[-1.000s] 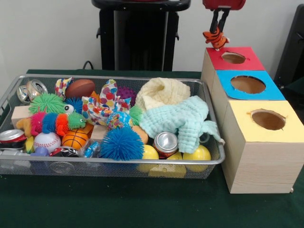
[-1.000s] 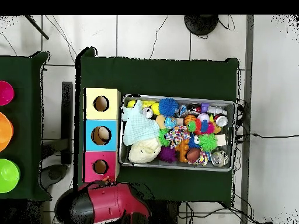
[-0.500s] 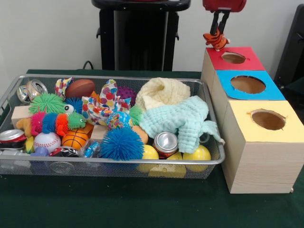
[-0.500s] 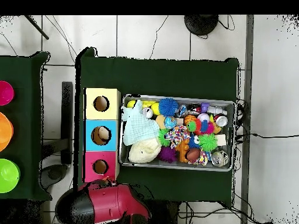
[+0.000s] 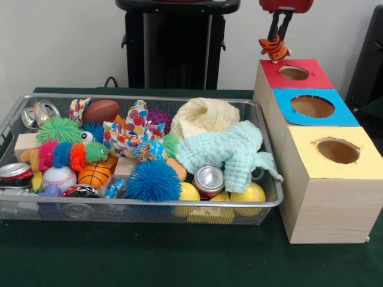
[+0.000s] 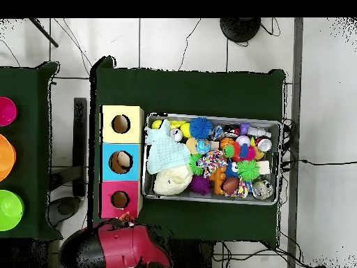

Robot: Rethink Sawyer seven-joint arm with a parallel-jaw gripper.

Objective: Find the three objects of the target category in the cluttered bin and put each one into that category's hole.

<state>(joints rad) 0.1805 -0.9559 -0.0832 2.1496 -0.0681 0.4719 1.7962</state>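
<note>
The silver wire mesh bin [image 5: 137, 210] [image 6: 272, 199] holds a jumble of toys, balls, cans and cloths. My gripper [image 5: 277, 42] hangs above and behind the red-topped box [image 5: 295, 74] [image 6: 119, 199], shut on a small orange striped tiger toy [image 5: 274, 48]. The toy hangs just off the far left edge of the red hole [image 5: 294, 72]. In the overhead view my red arm [image 6: 118, 248] covers the gripper, which sits just beyond the red box's edge.
A blue-topped box [image 5: 313, 106] and a yellow-topped box [image 5: 337, 150] stand in a row with the red one, right of the bin. In the bin lie a mint cloth [image 5: 230, 149], a cream knit hat [image 5: 205, 115], a blue spiky ball [image 5: 154, 180] and a soda can [image 5: 209, 179].
My gripper has shifted a little right with the tiger toy. In the overhead view the arm has drawn toward the picture's bottom left.
</note>
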